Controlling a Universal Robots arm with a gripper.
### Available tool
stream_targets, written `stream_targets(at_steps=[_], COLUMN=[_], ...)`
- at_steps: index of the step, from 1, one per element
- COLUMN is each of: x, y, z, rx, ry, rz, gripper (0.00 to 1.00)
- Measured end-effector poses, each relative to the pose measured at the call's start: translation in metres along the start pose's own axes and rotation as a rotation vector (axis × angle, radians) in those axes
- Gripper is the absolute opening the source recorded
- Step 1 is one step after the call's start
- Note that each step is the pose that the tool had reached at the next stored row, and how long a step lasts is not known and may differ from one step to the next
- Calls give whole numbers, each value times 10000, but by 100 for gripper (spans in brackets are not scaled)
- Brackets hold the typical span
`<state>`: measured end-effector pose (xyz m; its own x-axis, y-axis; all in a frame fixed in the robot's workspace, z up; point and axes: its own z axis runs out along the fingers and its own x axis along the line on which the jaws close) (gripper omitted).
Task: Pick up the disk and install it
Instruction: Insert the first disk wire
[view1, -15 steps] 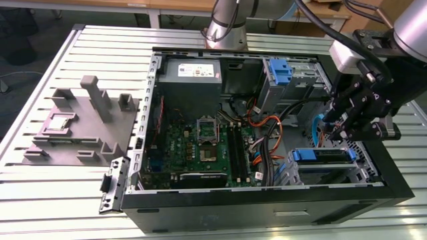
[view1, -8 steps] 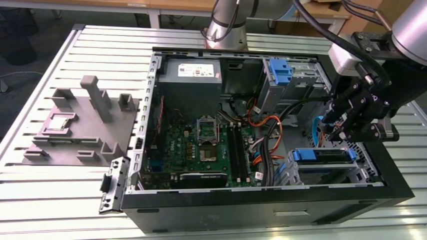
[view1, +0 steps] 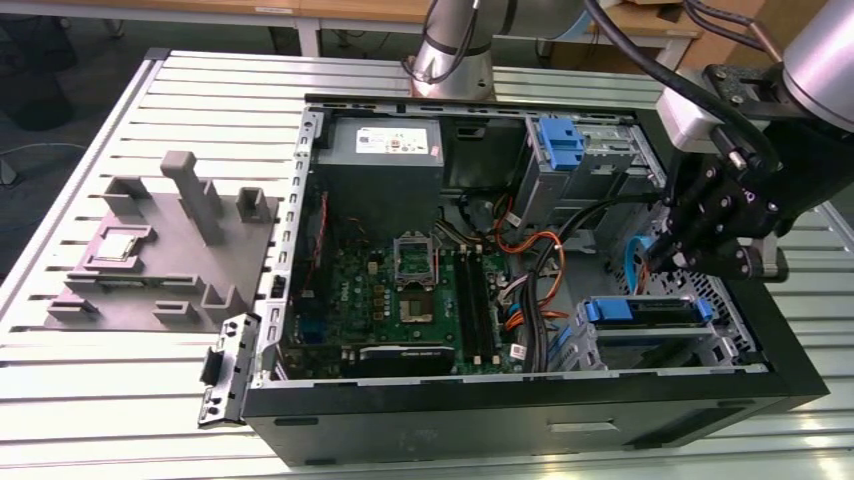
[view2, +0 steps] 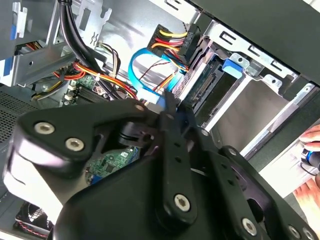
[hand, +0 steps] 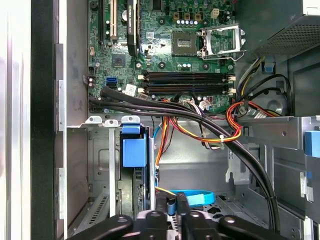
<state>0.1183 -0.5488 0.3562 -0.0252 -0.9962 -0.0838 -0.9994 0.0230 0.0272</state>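
Gripper (hand: 176, 199) down inside the open case (view1: 534, 420), fingers nearly together. Blue cable (hand: 197, 197) loops just past the tips. Close beside it: the disk (hand: 134, 150), on edge, seated in 1 slot of the drive cage (hand: 100, 160). Farthest off: motherboard (hand: 165, 50).

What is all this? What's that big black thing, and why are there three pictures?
It is a robot arm working over an open computer case lying on a metal table. One picture looks from outside; two come from cameras riding on the arm's wrist. The black thing is the gripper, the arm's hand; its fingers are nearly shut. Near it the disk, with its blue plastic end, sits in a metal cage inside the case. The green board is the motherboard. A grey plastic stand rests on the table beside the case.
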Motion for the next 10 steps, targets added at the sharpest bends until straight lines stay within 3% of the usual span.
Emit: stream_targets(at_steps=[3, 10], x=[0, 2], y=[0, 0], z=[1, 5], rx=[-1, -1], ry=[0, -2], rz=[0, 0], gripper=[16, 16])
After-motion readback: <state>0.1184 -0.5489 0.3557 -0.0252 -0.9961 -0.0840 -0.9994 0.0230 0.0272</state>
